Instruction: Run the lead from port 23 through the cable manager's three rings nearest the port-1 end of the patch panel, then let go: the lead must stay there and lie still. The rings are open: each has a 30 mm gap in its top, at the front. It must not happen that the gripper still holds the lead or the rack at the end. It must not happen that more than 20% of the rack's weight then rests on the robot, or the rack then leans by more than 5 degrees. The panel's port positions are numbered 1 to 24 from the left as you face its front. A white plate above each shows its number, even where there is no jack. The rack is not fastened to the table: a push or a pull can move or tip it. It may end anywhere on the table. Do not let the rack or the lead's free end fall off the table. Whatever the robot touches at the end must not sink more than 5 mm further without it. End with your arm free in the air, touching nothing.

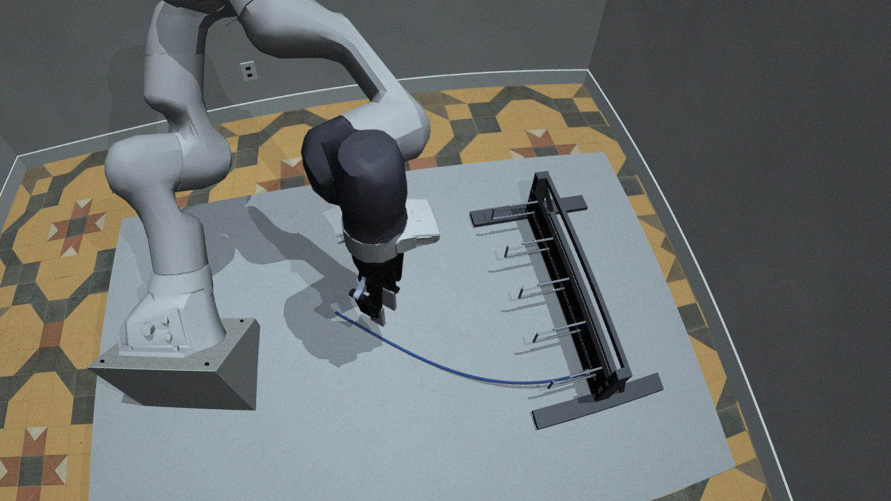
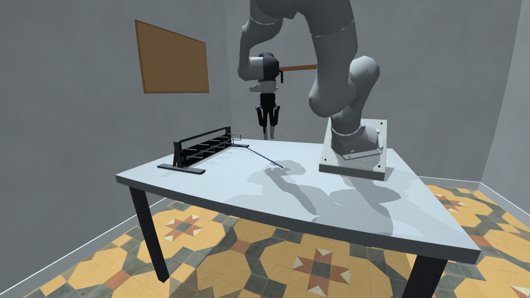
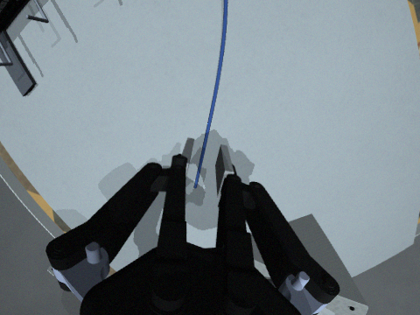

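Top view, left to right: the arm's base (image 1: 235, 361) stands apart from the blue lead (image 1: 429, 361) (image 2: 259, 153) (image 3: 214, 94); the gripper (image 1: 387, 312) (image 2: 268, 138) (image 3: 205, 152) hangs above its free end, jaws partly open and holding nothing. The lead stretches to the rack's (image 1: 582, 251) (image 2: 177, 152) (image 3: 17, 66) near end, where ring bars obscure its plug; port numbers are unreadable. The wrist view crops the rack.

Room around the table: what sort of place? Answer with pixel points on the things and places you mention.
Perhaps a test lab: robot arm (image 1: 180, 249) (image 2: 333, 55) on a table (image 1: 374, 435) (image 2: 222, 185), patch rack (image 1: 541, 177) (image 2: 177, 153), plain grey walls (image 1: 747, 186) (image 2: 74, 92).
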Motion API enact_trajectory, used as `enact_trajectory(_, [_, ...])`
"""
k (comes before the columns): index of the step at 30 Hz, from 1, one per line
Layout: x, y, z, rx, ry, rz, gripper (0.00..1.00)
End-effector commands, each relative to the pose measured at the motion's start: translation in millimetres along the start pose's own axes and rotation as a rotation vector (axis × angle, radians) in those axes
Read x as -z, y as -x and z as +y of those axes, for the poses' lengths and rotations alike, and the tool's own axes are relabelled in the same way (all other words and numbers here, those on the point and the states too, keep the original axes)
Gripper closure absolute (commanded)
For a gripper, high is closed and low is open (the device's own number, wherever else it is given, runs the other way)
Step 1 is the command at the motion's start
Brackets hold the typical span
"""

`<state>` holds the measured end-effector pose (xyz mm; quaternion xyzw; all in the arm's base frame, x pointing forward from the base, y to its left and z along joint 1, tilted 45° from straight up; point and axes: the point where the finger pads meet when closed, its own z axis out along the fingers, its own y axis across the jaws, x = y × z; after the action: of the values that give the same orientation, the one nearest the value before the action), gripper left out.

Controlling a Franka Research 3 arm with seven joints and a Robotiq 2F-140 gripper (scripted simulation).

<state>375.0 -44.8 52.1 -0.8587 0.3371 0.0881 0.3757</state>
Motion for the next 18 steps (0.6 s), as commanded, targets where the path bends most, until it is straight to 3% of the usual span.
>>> enact_trajectory(1, [-9.4, -4, 1, 0.015, 0.003, 0.015, 0.80])
enact_trajectory(14, [-65.3, -5, 2, 0.015, 0.003, 0.015, 0.80])
enact_trajectory(18, [-72.6, -5, 2, 0.015, 0.003, 0.015, 0.80])
